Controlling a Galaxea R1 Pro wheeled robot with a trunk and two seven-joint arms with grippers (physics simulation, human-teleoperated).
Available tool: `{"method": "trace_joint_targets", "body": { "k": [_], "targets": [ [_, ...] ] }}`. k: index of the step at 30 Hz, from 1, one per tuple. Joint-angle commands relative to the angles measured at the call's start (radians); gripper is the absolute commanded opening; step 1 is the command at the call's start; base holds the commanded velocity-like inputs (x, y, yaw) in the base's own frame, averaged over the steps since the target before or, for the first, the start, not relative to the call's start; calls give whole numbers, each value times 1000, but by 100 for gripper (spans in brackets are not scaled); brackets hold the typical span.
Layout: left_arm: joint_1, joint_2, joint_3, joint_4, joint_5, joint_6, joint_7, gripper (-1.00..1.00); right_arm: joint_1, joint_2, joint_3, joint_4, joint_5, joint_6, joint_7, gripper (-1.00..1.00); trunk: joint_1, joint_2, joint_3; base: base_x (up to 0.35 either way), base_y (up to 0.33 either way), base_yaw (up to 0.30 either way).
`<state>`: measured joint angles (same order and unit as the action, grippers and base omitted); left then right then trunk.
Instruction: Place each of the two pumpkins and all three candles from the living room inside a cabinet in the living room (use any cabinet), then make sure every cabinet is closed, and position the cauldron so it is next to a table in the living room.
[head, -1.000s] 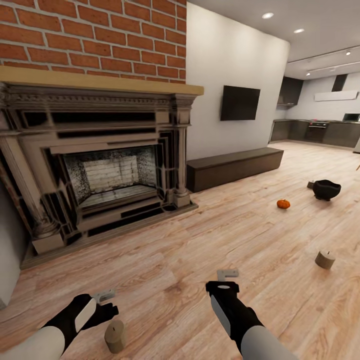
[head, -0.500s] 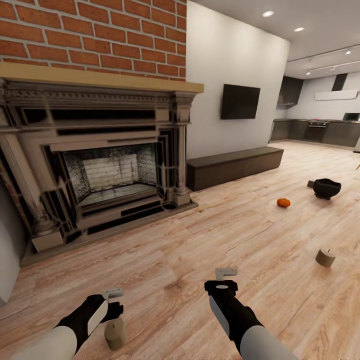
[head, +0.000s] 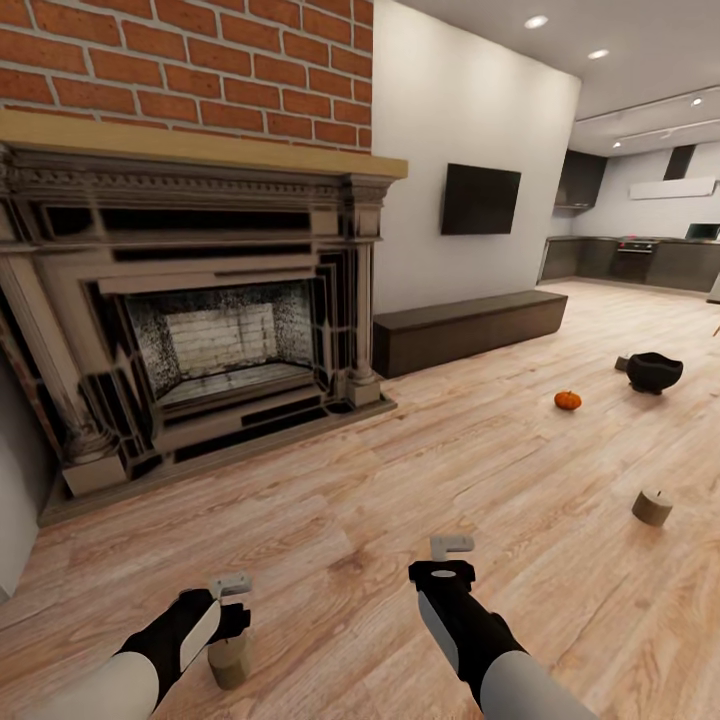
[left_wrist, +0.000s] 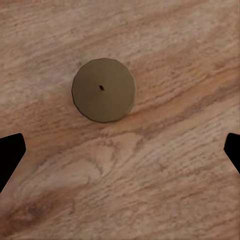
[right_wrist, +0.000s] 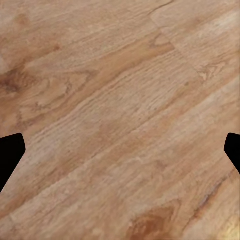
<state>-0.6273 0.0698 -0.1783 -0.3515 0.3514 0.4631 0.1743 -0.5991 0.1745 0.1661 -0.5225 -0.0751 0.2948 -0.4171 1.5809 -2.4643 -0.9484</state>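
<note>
Left claw (head: 232, 590): spread wide, pointed down over a candle (head: 229, 660) standing upright on the plank floor (head: 400, 490); not touching it
Right claw (head: 452, 547): spread, held low over bare floor
Cauldron (head: 654, 372): on the floor; contents not visible
Pumpkin (head: 567, 400): near the cauldron
Second candle (head: 651, 507): far right
Cabinet (head: 468, 331): shut, below the TV (head: 480, 203)
</note>
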Motion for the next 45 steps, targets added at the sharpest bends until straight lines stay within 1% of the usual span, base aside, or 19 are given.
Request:
{"method": "trace_joint_targets", "body": {
  "k": [1, 2, 9, 21, 25, 28, 32, 40, 45],
  "targets": [
    [0, 1, -7, -3, 11, 5, 7, 100, -1, 0, 4, -1, -8, 4, -8, 100, 4, -8, -4, 0, 0, 0],
    [0, 1, -7, -3, 11, 5, 7, 100, -1, 0, 4, -1, -8, 4, -8, 100, 8, -15, -7, 0, 0, 0],
    [0, 1, -8, -2, 10, 4, 4, 100, -1, 0, 4, -1, -9, 4, -8, 100, 8, -15, -7, 51, 0, 0],
    [0, 1, -8, -1, 11, 12, 4, 100, -1, 0, 5, -1, -8, 5, -8, 100, 8, -15, -7, 316, 0, 0],
    [0, 1, -8, -1, 11, 13, 5, 100, -1, 0, 5, -1, -8, 6, -8, 100, 8, -15, -7, 189, 0, 0],
    [0, 2, -7, -1, 14, 19, 15, 100, -1, 0, 6, -1, -8, 6, -8, 100, 19, -36, -17, 36, 0, 0],
    [0, 2, -4, 7, 16, 31, 18, 100, -1, 0, 6, -1, -8, 7, -8, 100, 21, -37, -32, 10, 0, 0],
    [0, 3, -2, 18, 15, 104, 18, 100, -1, 0, 6, -1, -9, 8, -19, 100, 24, -39, -63, 2, 0, 0],
    [0, 3, -1, 18, 14, 130, 18, 100, -1, 0, 6, -1, -10, 10, -21, 100, 27, -40, -83, 0, 0, 0]
  ]
}}
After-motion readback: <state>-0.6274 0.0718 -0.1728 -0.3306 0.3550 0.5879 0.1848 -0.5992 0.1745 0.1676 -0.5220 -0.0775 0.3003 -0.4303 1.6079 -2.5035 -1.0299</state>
